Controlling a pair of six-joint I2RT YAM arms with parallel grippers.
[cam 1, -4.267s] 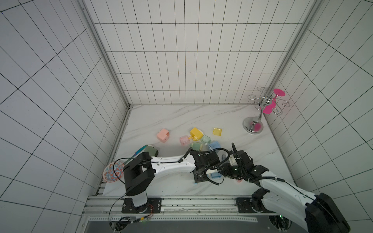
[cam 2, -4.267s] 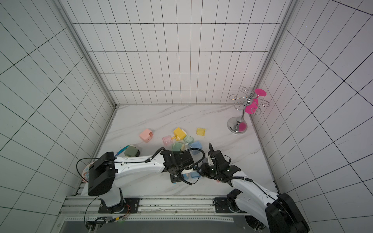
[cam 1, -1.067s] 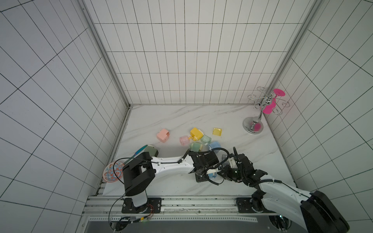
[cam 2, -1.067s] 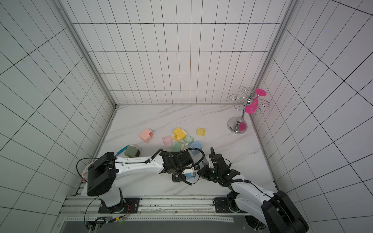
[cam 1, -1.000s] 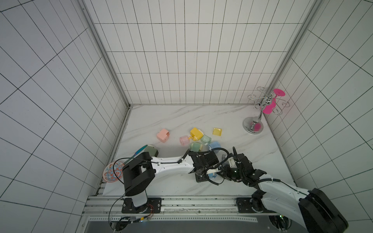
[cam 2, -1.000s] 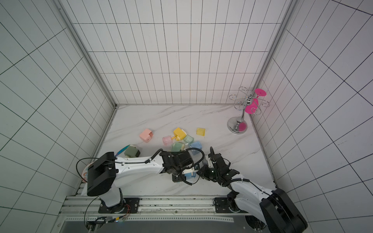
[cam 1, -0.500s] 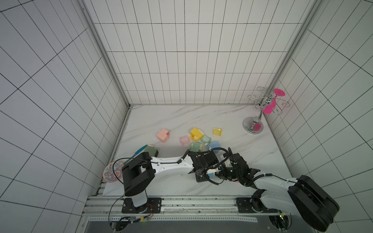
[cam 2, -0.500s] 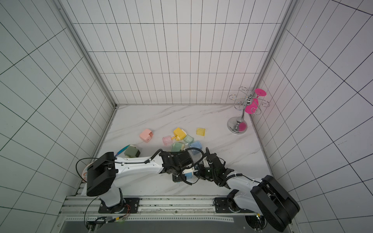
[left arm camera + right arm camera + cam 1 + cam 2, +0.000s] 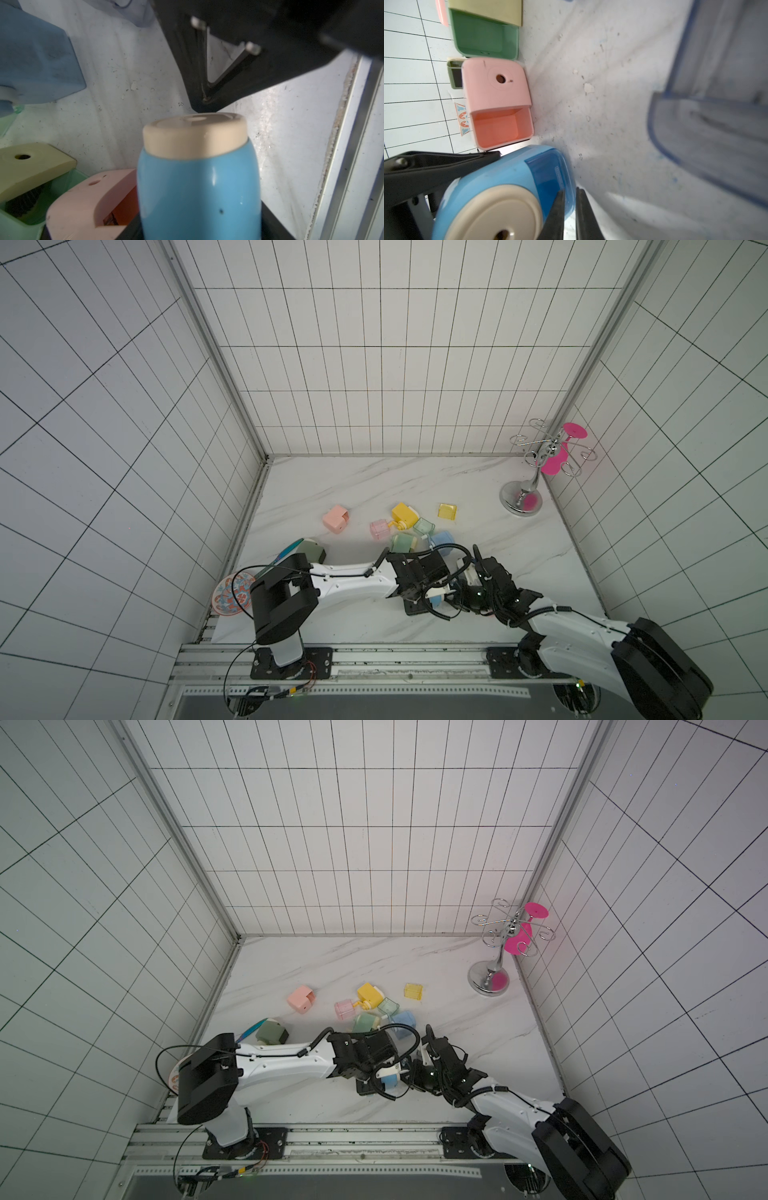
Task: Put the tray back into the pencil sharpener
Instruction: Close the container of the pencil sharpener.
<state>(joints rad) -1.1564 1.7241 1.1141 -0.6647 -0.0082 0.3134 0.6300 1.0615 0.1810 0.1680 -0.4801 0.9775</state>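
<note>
The blue pencil sharpener (image 9: 434,600) (image 9: 390,1080) with a cream front disc (image 9: 492,212) lies between the jaws of my left gripper (image 9: 428,594), which is shut on its body (image 9: 197,187). One left finger (image 9: 436,166) lies along its side. The dark blue tray (image 9: 548,172) sits in the sharpener's slot, flush with the body. My right gripper (image 9: 569,199) (image 9: 455,599) is shut, with only a thin slit between its fingers. Its tips stand at the tray's end face, right beside the left gripper in both top views.
A clear bluish tray (image 9: 716,108) lies close to my right wrist. A pink sharpener with an empty slot (image 9: 497,99) and a green one (image 9: 485,35) sit nearby. Farther back are more coloured sharpeners (image 9: 403,512), a yellow tray (image 9: 447,511) and a glass rack (image 9: 521,497); a plate (image 9: 232,593) lies at the far left.
My right gripper has slid left, up against the sharpener's tray end. The left gripper and the sharpener have stayed almost in place.
</note>
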